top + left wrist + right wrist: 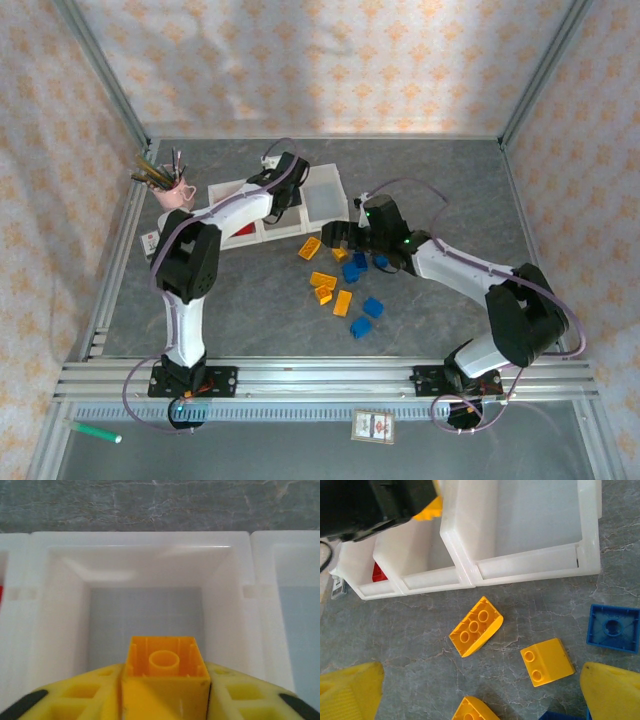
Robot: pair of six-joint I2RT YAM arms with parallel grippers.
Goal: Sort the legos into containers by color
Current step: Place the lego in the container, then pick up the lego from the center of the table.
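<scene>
Where the three joined containers (325, 195) stand in a row toward the far side of the table (450, 180), we find the left gripper (165, 680) poised directly above the middle bin (145, 560). A yellow brick (165, 660) is lodged between its yellow fingers (75, 700), hollow underside turned to the wrist camera. A thin dark seam runs down each side of that brick, and we cannot tell whether the fingers clamp it or stand just free of it. Below it the middle bin's floor shows plain grey from wall to wall. The right bin (535, 560) beside it looks the same, pale walls around a bare grey floor. In the left bin (357, 580) we make out a patch of red (379, 572) low against its near wall. The left arm (230, 210) hides much of that bin from above, so we cannot count what lies there. A pink cup of pens (178, 195) stands near the row's left end.

The right gripper (482, 690) hangs over the table just in front of the bins, its two fingertips (350, 690) spread wide with nothing between them. Under it lie loose legos (343, 302). A sloped yellow brick (476, 626) sits close to the bins' front wall, with a two-stud yellow brick (547, 661) beside it. A blue brick (613, 628) lies underside-up near the right bin's corner. From above we see more yellow and blue bricks scattered nearer the arms' bases, all outside the containers.
</scene>
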